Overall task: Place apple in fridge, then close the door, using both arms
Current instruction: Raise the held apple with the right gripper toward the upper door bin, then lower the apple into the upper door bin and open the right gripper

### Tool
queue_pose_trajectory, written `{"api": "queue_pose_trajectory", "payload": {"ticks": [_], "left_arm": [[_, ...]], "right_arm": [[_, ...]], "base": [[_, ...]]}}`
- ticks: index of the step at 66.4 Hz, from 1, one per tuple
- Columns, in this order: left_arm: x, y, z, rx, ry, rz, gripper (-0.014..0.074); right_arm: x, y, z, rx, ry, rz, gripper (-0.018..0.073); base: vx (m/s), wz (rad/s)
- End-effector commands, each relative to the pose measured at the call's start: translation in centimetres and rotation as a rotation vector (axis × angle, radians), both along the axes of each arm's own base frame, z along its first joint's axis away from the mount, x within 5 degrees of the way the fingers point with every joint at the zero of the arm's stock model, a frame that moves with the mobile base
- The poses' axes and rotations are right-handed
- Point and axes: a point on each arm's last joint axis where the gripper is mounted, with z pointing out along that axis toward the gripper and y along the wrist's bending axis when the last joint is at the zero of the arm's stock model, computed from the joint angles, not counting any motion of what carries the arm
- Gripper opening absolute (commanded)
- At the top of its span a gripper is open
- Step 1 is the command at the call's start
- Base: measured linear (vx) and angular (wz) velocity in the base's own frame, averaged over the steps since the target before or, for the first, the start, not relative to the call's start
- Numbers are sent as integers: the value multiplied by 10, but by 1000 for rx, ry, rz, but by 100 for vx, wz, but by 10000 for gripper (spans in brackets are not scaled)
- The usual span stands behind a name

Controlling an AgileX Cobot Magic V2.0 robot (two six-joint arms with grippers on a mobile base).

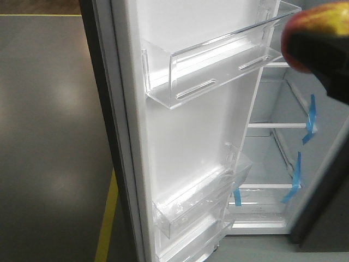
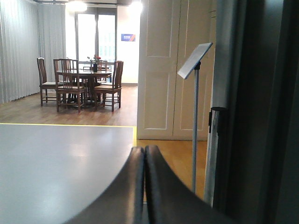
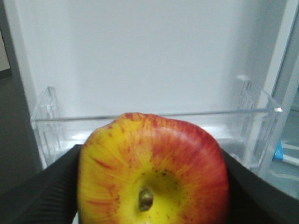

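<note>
My right gripper [image 3: 152, 186] is shut on the apple [image 3: 154, 168], red and yellow, its stem dimple facing the camera. It hangs in front of a clear bin [image 3: 154, 123] on the white inner liner of the open door [image 3: 140, 56]. In the front view the apple [image 1: 322, 19] and gripper [image 1: 316, 52] show blurred at the top right, beside the door's upper bin [image 1: 218, 65]. The fridge [image 1: 278, 164] stands open behind, with white shelves and blue tape strips. In the left wrist view my left gripper [image 2: 144, 151] is shut on nothing, pointing out across the room.
Lower clear bins [image 1: 202, 207] line the door. A yellow floor line [image 1: 106, 218] runs left of the door. Beyond the left gripper stand a sign stand [image 2: 195, 116], a metal post [image 2: 215, 154], white doors [image 2: 173, 70] and a table with chairs [image 2: 81, 84].
</note>
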Motion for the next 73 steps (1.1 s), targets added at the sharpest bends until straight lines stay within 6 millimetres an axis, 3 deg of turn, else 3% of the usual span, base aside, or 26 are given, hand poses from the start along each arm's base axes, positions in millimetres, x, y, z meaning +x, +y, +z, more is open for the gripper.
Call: {"api": "queue_pose_trajectory", "payload": {"ticks": [1, 23, 38, 54, 73], "left_arm": [[-1, 0, -2, -7, -59, -3, -6], [-1, 0, -2, -7, -59, -3, -6], [-1, 0, -2, -7, -59, -3, -6], [-1, 0, -2, -7, -59, -3, -6], [-1, 0, -2, -7, -59, -3, -6]], "right_arm": [[15, 5, 31, 35, -130, -13, 197], [77, 31, 67, 45, -163, -14, 197], [115, 48, 60, 6, -96, -5, 207], [135, 56, 40, -57, -7, 0, 255], [137, 58, 32, -79, 40, 7, 419]], "base": [[0, 0], [0, 0], [0, 0], [0, 0], [0, 0]]}}
